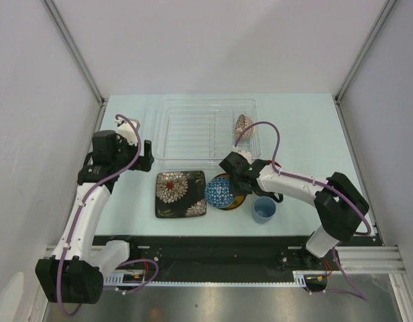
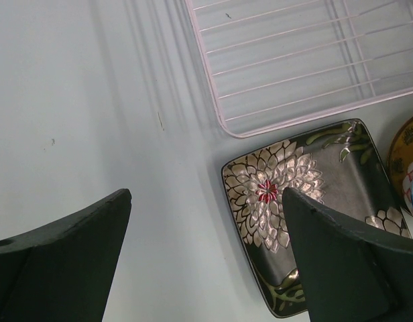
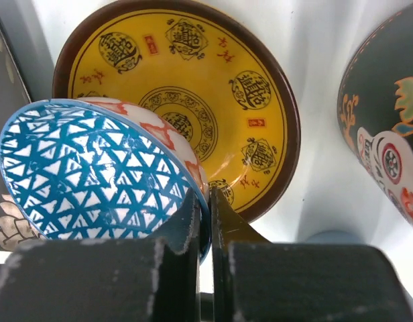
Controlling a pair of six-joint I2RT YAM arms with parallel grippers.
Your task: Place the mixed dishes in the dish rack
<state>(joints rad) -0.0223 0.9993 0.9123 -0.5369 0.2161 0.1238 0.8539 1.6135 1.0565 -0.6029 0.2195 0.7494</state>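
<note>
Pale tabletop (image 1: 307, 134) bears yellow saucer (image 3: 193, 87) partly hidden behind blue bowl (image 3: 86, 174).

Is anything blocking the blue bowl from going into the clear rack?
Nothing visible does. The right gripper pinches the blue patterned bowl just before the dish rack; the beige patterned bowl sits only at its right end.

dish rack (image 1: 186, 131): floor bare from centre to 9 o'clock end; beige bowl (image 1: 243, 124) on edge at 3 o'clock end | counter (image 1: 307, 134): bare at 3 o'clock of rack, 9 o'clock of black plate (image 1: 181, 194) | plate to rack's 6 o'clock wall: narrow gap | blue bowl (image 1: 222, 192) tilted over yellow saucer (image 3: 213, 87); mug (image 3: 387, 127) near; cup (image 1: 264, 209) at 4 o'clock | right arm (image 1: 293, 182) crosses above this cluster
</note>
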